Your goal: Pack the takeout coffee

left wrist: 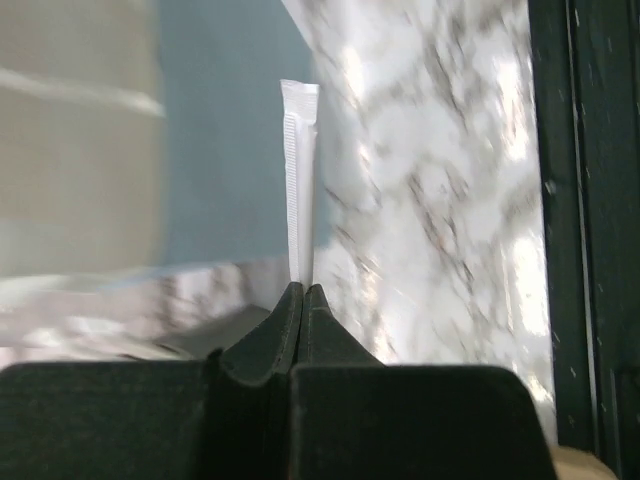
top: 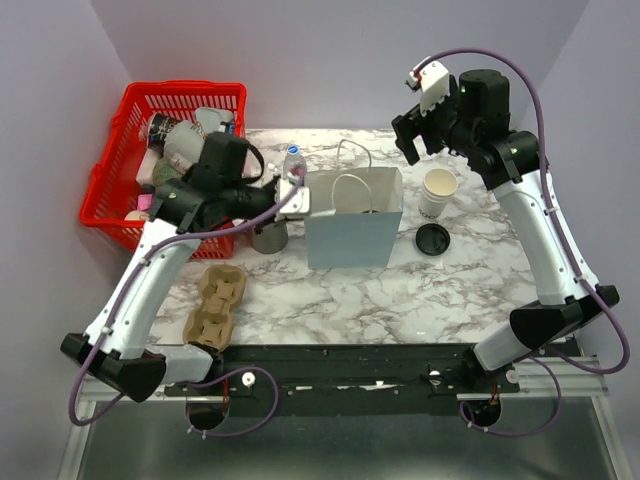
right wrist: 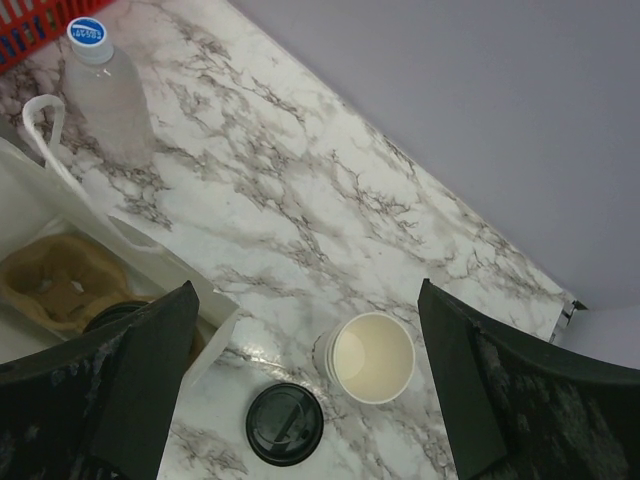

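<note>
L gripper (left wrist: 303, 300) jaws fully closed, pinching wrapped straw (left wrist: 300, 180), frame centre. R gripper (right wrist: 305, 290) jaws wide, empty. Bag (right wrist: 150, 245) contents partly hidden, lower left.

Glossy marbled tabletop (top: 350, 300); matt paper cup (top: 438, 190); smooth black plastic lid (top: 432, 239); rough pulp carrier (top: 215, 305)

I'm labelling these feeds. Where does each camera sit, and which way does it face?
Top: above and behind the robot, looking down at the table; both arms show.
Left wrist: along the shut left gripper pinching a straw; bag beyond.
Right wrist: down past the open right gripper at cup and lid.
Top and right wrist share cup, lid, bag.
</note>
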